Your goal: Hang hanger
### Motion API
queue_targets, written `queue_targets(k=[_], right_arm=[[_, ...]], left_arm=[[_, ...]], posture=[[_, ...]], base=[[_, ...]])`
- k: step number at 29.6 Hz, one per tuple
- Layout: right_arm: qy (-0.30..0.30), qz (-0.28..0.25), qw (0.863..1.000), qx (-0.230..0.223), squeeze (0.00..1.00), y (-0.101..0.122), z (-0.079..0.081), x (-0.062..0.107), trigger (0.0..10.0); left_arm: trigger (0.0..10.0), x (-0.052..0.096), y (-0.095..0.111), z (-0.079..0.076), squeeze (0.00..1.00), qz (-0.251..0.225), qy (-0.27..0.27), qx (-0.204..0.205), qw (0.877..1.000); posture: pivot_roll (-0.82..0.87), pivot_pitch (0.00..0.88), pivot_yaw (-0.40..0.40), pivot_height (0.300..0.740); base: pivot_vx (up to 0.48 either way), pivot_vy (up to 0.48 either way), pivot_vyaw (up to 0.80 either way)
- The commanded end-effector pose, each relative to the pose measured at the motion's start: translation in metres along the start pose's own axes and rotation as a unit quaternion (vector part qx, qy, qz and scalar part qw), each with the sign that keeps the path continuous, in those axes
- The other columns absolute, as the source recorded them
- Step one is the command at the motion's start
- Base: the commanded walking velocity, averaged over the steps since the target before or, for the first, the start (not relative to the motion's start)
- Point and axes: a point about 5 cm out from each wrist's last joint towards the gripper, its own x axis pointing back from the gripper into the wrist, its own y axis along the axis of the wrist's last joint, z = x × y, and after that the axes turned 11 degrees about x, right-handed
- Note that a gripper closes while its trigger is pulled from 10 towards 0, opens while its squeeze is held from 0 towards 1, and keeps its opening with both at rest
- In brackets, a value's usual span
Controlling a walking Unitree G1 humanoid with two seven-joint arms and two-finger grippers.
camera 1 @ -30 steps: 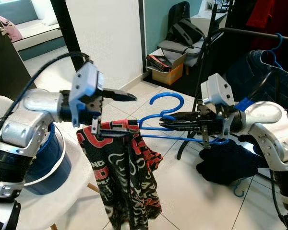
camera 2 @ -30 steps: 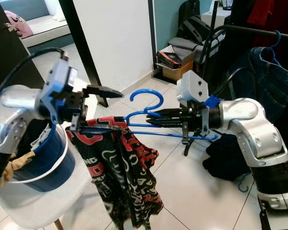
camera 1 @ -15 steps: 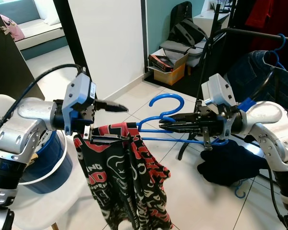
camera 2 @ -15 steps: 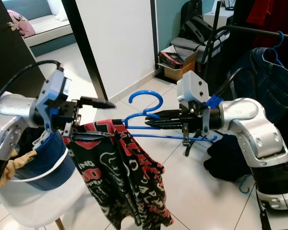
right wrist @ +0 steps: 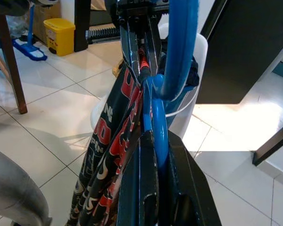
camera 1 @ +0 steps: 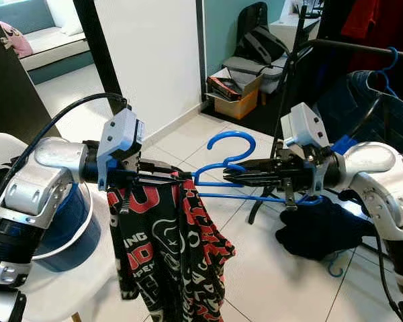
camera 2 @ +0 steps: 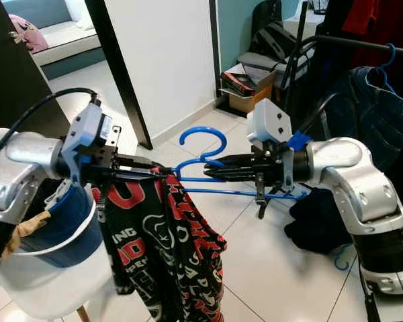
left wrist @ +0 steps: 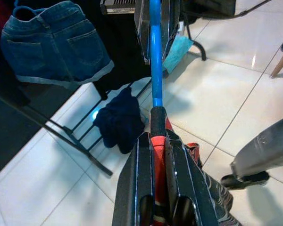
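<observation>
A blue hanger (camera 1: 236, 176) was held level in mid-air above the tiled floor (camera 1: 269, 268), the right end effector (camera 1: 230, 176) clamped on its frame near the hook while the left end effector (camera 1: 174, 180) gripped the opposite end, pinching a black-and-red patterned garment (camera 1: 168, 258) that draped from it, with a clothes rack (camera 1: 363, 47) standing behind

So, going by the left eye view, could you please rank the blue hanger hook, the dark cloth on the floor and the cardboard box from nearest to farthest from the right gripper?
1. Blue hanger hook, just above the right gripper.
2. Dark cloth, on the floor below the right arm.
3. Cardboard box, back by the wall.
</observation>
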Motion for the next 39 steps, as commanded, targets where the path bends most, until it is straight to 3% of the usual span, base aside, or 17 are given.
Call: queue_targets(k=[1, 6, 11, 12, 14, 19, 21, 22, 25, 27, 30, 31, 32, 33, 37, 38, 39], right_arm=[[0.007, -0.043, 0.998, 0.042, 0.00, 0.022, -0.001, -0.006, 10.0], [0.007, -0.045, 0.998, 0.043, 0.00, 0.023, -0.001, -0.007, 10.0], [0.001, -0.053, 0.998, 0.032, 0.00, 0.023, -0.002, -0.012, 10.0], [-0.003, -0.055, 0.998, 0.025, 1.00, 0.023, -0.003, -0.012, 10.0], [-0.010, -0.055, 0.998, 0.018, 1.00, 0.022, -0.004, -0.011, 10.0], [-0.026, -0.046, 0.998, 0.015, 1.00, 0.019, -0.007, -0.003, 10.0], [-0.060, -0.029, 0.998, 0.012, 1.00, 0.015, -0.012, 0.017, 10.0], [-0.060, -0.029, 0.998, 0.012, 1.00, 0.015, -0.012, 0.017, 10.0], [-0.121, 0.000, 0.993, 0.003, 1.00, 0.013, -0.014, 0.056, 10.0], [-0.121, 0.000, 0.993, 0.003, 1.00, 0.013, -0.014, 0.056, 10.0], [-0.139, 0.008, 0.990, -0.004, 1.00, 0.013, -0.012, 0.072, 10.0], [-0.149, -0.011, 0.988, -0.038, 1.00, 0.019, 0.006, 0.100, 10.0], [-0.140, -0.021, 0.989, -0.052, 1.00, 0.021, 0.015, 0.105, 10.0], [-0.140, -0.021, 0.989, -0.052, 1.00, 0.021, 0.015, 0.105, 10.0], [-0.005, 0.000, 0.993, -0.119, 1.00, 0.002, 0.068, 0.074, 10.0], [-0.005, 0.000, 0.993, -0.119, 1.00, 0.002, 0.068, 0.074, 10.0], [0.011, 0.003, 0.991, -0.130, 0.72, -0.004, 0.076, 0.064, 10.0]], left_arm=[[0.0, -0.003, -0.021, -0.007, 0.00, 0.066, -0.013, 0.017, 0.998], [0.0, -0.005, -0.021, -0.007, 0.00, 0.061, -0.013, 0.016, 0.998], [0.0, -0.007, -0.012, -0.004, 0.00, 0.018, 0.001, 0.019, 1.000], [0.0, -0.005, -0.008, -0.001, 0.00, -0.002, 0.012, 0.018, 1.000], [0.0, -0.001, -0.001, 0.003, 0.00, -0.035, 0.030, 0.017, 0.999], [0.0, 0.006, 0.001, 0.007, 0.00, -0.049, 0.049, 0.016, 0.997], [0.0, 0.014, -0.001, 0.010, 0.00, -0.048, 0.072, 0.011, 0.996], [0.0, 0.014, -0.001, 0.010, 0.00, -0.048, 0.072, 0.011, 0.996], [0.0, 0.024, -0.003, 0.012, 0.00, -0.054, 0.099, 0.011, 0.994], [0.0, 0.024, -0.003, 0.012, 0.00, -0.054, 0.099, 0.011, 0.994], [0.0, 0.028, -0.004, 0.013, 0.00, -0.059, 0.109, 0.012, 0.992], [0.0, 0.042, -0.007, 0.015, 0.00, -0.077, 0.136, 0.022, 0.987], [0.0, 0.047, -0.008, 0.017, 0.00, -0.083, 0.147, 0.027, 0.985], [0.0, 0.047, -0.008, 0.017, 0.00, -0.083, 0.147, 0.027, 0.985], [0.0, 0.058, -0.010, 0.021, 0.00, -0.100, 0.173, 0.031, 0.979], [0.0, 0.058, -0.010, 0.021, 0.00, -0.100, 0.173, 0.031, 0.979], [0.0, 0.057, -0.006, 0.022, 0.00, -0.114, 0.170, 0.029, 0.978]], posture=[[-0.06, 0.000, 0.070, 0.740], [-0.06, 0.000, 0.068, 0.740], [-0.07, 0.000, 0.067, 0.740], [-0.07, 0.000, 0.067, 0.740], [-0.07, 0.000, 0.065, 0.740], [-0.07, 0.000, 0.062, 0.740], [-0.07, 0.000, 0.061, 0.740], [-0.07, 0.000, 0.061, 0.740], [-0.07, 0.000, 0.063, 0.740], [-0.07, 0.000, 0.063, 0.740], [-0.08, 0.000, 0.066, 0.740], [-0.09, 0.000, 0.076, 0.740], [-0.09, 0.000, 0.076, 0.740], [-0.09, 0.000, 0.076, 0.740], [-0.10, 0.000, 0.082, 0.740], [-0.10, 0.000, 0.082, 0.740], [-0.09, 0.000, 0.084, 0.740]], base=[[0.000, 0.000, 0.00], [0.000, 0.000, 0.00], [0.000, 0.000, 0.00], [0.000, 0.000, 0.00], [0.000, 0.000, 0.00], [0.000, 0.000, 0.00], [0.000, 0.000, 0.00], [0.000, 0.000, 0.00], [0.000, 0.000, 0.00], [0.000, 0.000, 0.00], [0.000, 0.000, 0.00], [0.000, 0.000, 0.00], [0.000, 0.000, 0.00], [0.000, 0.000, 0.00], [0.000, 0.000, 0.00], [0.000, 0.000, 0.00], [0.000, 0.000, 0.00]])
